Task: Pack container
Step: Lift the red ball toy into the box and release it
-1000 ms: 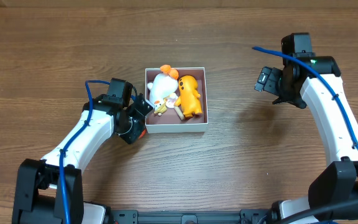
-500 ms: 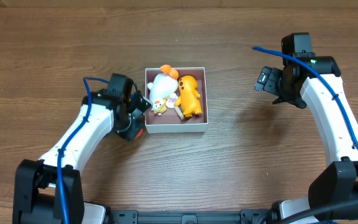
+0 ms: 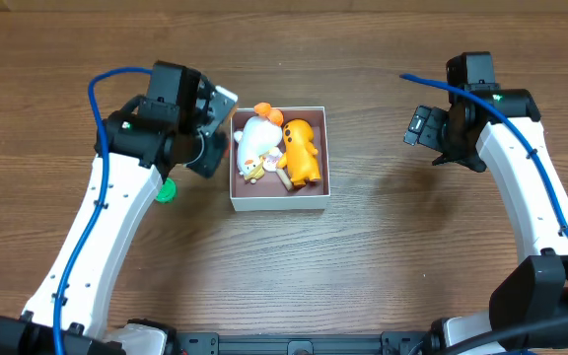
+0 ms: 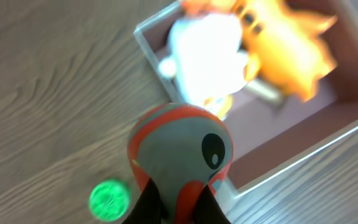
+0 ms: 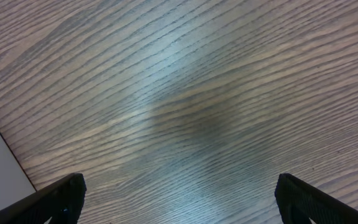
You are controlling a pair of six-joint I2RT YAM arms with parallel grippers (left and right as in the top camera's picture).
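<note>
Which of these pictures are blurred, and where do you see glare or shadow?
Left wrist view: blurred throughout, the white toy washed out by glare, the orange toy smeared, the grey and red toy clearer. Right wrist view: sharp grain, a pale sheen on the table above a soft shadow. Overhead view: sharp, evenly lit.

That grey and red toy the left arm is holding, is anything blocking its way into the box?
Nothing visible lies between the grey and red toy and the container. Inside, a white toy and an orange toy fill much of it; the floor by its near wall is bare.
</note>
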